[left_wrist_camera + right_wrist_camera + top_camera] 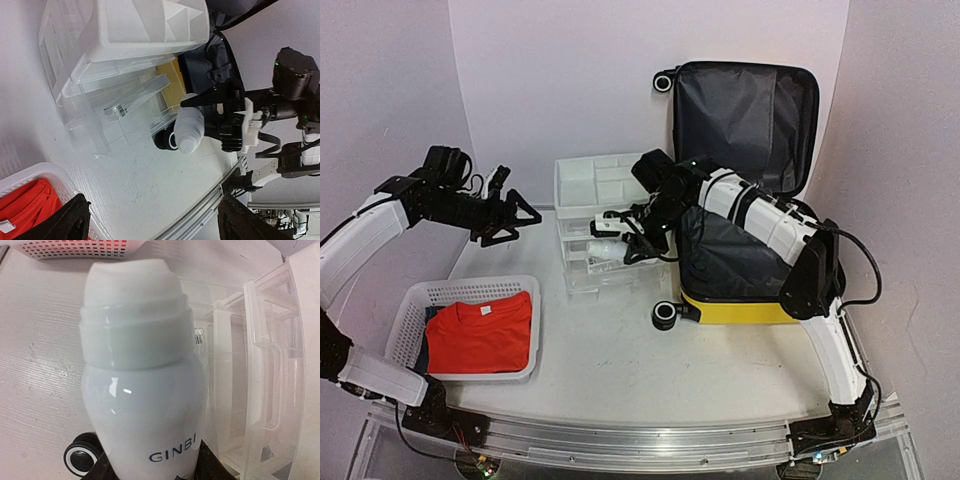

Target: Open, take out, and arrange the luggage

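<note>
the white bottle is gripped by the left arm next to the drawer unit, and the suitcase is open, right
No, the right gripper holds the white bottle; the left gripper is open, as the top external view shows. The bottle is next to the drawer unit and the suitcase is open.

A white mesh basket [410,322] sat at the near left of the surface [610,350], holding a folded red T-shirt [480,335] with something dark blue beneath it. Farther back stood a plastic drawer unit [595,185], a white divided tray on top, its clear lower drawers partway out. A white bottle [607,250] marked GINBI hung sideways just before those drawers.
</note>
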